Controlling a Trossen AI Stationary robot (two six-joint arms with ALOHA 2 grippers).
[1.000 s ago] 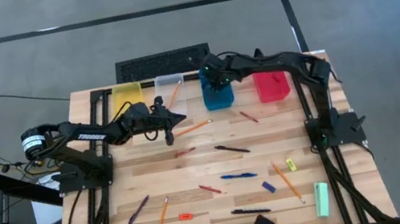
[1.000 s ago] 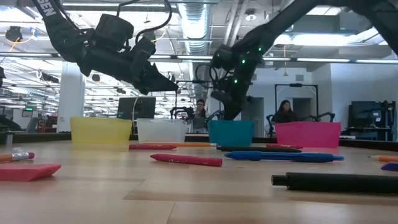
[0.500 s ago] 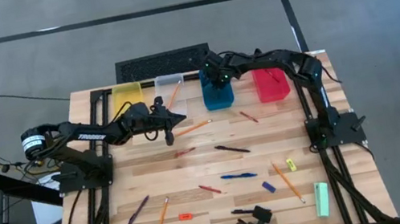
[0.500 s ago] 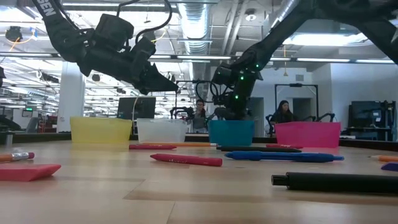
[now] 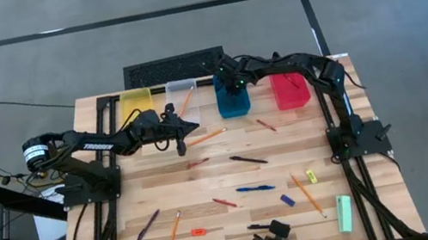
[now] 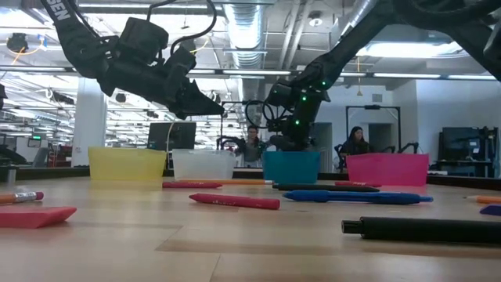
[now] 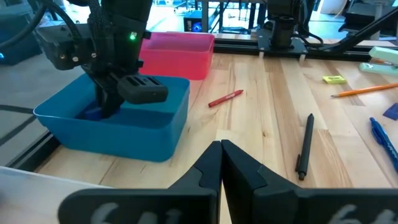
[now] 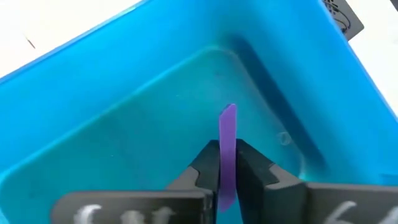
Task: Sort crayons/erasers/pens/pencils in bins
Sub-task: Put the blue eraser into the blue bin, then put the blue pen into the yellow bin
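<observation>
One purple eraser (image 8: 227,149) stands nearly upright between the right claw (image 8: 226,163) fingers, narrowly gripped, blue bin (image 8: 112,93) floor directly beneath; left claw (image 7: 221,163) shut, idle.

A purple eraser (image 8: 227,149) stands seemingly upright inside the blue bin (image 8: 112,106).

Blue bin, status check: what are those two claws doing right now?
Right gripper down inside blue bin, jaws around purple eraser. Left gripper shut, hovering mid-table. Nothing in the way.
</observation>
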